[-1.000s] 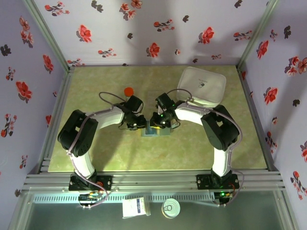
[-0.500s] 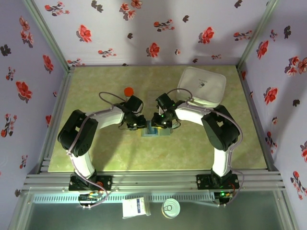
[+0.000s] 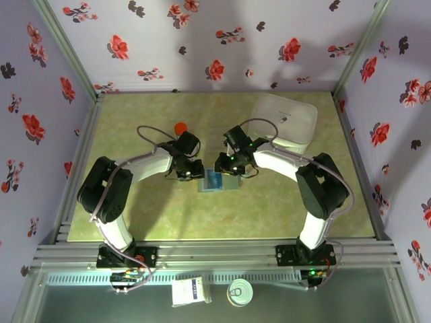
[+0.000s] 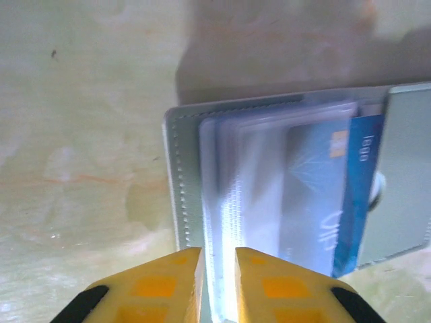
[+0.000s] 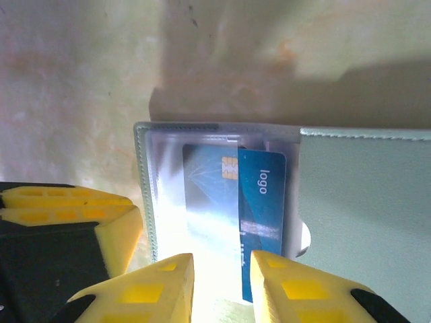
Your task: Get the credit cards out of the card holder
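Since a second ago the right arm has swung its elbow outward and edged its wrist a little toward the white lidded box [image 3: 286, 121]. The left arm has barely shifted, and the card holder [image 3: 219, 182] lies where it was, opened flat on the tabletop [image 3: 168, 215] between the two wrists.

The left gripper [image 4: 217, 286] has its jaws nearly together, just above the near edge of the holder's clear sleeve beside the stitched border. This is most likely to pin the wallet so it cannot slide when a card is drawn. The right gripper [image 5: 222, 286] has its jaws a little apart, hovering above the near end of the credit cards [image 5: 259, 195], with no firm clamp evident.

The teal-blue cards sit overlapped in the sleeve, one partly slid toward the grey-blue flap. In the right wrist view their long axis runs far to near, chip ends away, near ends pointing at the right jaws. The holder's own long axis runs left to right across the tabletop.
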